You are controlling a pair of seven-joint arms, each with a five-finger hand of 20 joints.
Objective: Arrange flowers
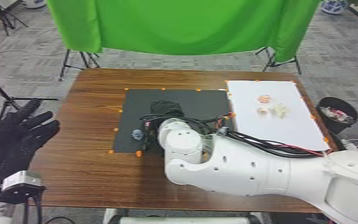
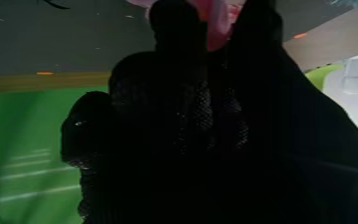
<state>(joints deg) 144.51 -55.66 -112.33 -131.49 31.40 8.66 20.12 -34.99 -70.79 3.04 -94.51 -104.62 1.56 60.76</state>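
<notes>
Over the black mat [image 1: 211,100], the right hand [image 1: 166,107] has its fingers [image 2: 177,27] and thumb closed in, with 1 pink flower [image 2: 217,25] pinched in the narrow gap (how firmly, I can't tell). That flower is up at the fingertips in the right wrist view, pink showing on both sides of 1 finger.

On the same mat, toward its near left corner, sits 1 small blue-grey piece [image 1: 138,135]. The right arm [image 1: 238,170] comes in from the right across the near part of the table [image 1: 87,175], dark cables along it.

To the right, the white mat [image 1: 286,132] bears 1 small pink piece [image 1: 264,99] with pale pieces [image 1: 279,110] near it. By the table's left edge, the left hand [image 1: 15,142] is open, fingers apart, holding nothing. Beyond the table hangs a green cloth [image 1: 184,25].
</notes>
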